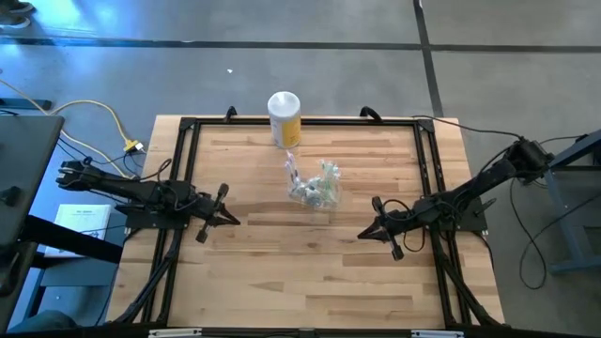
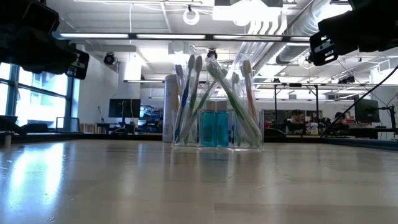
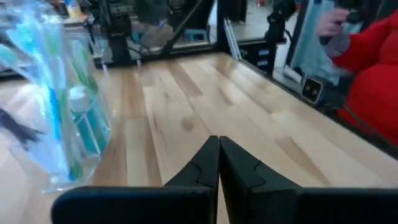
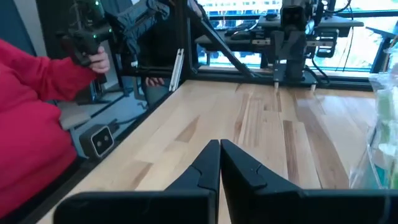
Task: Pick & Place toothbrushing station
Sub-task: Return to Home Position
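High view: holder apart from right claw

1. The left arm reaches in from the left side, wrist turned inward.
2. The left gripper points toward the middle, its fingers pressed together and holding nothing.
3. The right arm mirrors it from the right side.
4. The right gripper faces the left one, well apart from it, tips likewise pressed together and empty.
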You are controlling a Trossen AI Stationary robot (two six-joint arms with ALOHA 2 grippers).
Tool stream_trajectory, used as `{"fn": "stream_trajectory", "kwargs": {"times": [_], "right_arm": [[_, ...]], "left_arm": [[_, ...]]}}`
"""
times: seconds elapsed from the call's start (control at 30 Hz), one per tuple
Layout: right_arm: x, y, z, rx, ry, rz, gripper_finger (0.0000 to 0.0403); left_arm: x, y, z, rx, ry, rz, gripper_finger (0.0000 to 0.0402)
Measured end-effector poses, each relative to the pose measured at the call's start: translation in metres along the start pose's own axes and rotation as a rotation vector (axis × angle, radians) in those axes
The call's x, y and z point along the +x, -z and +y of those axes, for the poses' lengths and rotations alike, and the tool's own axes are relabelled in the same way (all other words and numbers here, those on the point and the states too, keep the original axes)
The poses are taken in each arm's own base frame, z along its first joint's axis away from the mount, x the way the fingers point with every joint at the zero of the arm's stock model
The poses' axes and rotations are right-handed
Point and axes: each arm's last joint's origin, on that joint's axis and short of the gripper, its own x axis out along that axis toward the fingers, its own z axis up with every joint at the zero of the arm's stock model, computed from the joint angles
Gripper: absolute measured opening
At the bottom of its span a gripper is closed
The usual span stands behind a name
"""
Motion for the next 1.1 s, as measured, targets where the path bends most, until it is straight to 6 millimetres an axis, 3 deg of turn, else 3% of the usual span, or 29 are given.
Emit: {"fn": "stream_trajectory", "kwargs": {"times": [0.27,0.5,0.77,1.1], "right_arm": [[-0.001,0.007,0.0,-0.031,-0.017,0.036,0.0004],[-0.028,0.034,-0.009,-0.02,0.051,0.018,0.0004],[-0.035,0.026,-0.01,-0.014,-0.123,-0.02,0.0004],[-0.047,0.03,-0.019,0.053,0.075,0.05,0.0004]], "left_arm": [[-0.003,-0.002,0.0,-0.007,-0.006,0.047,0.0003],[-0.011,-0.007,0.0,-0.005,-0.023,0.013,0.0003],[-0.018,-0.006,0.001,-0.005,-0.12,0.016,0.0003],[-0.028,-0.012,0.0,0.01,-0.129,-0.032,0.0003]]}}
